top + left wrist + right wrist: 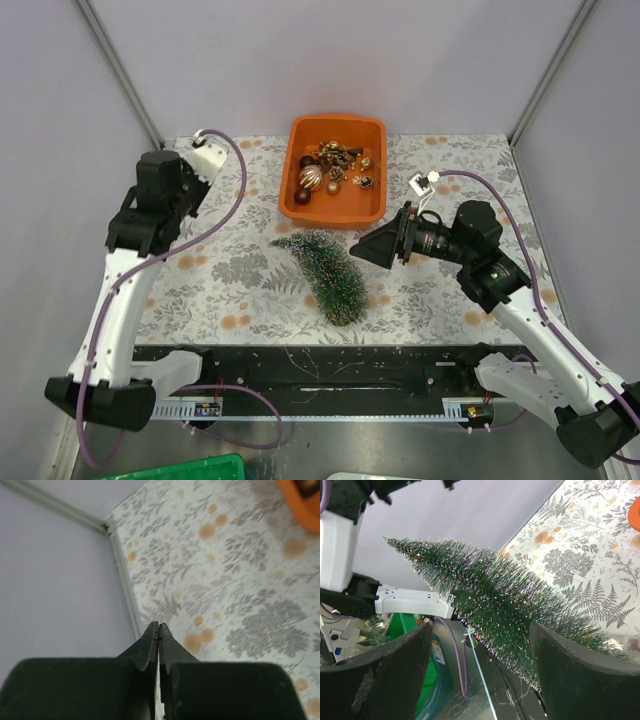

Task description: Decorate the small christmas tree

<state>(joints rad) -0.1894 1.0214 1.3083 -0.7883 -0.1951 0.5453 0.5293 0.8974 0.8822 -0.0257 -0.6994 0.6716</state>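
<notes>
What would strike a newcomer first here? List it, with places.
The small christmas tree stands upright in the middle of the table, with the open right gripper aimed at it from the right. Behind it, at the far edge, an orange tray holds shiny ornaments.

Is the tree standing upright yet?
Yes, the small christmas tree stands upright on the table, just on the near side of the orange tray.

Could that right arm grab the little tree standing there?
Probably yes: the right claw is open and pointed at the small christmas tree, which stands upright on the table with nothing between them.
</notes>
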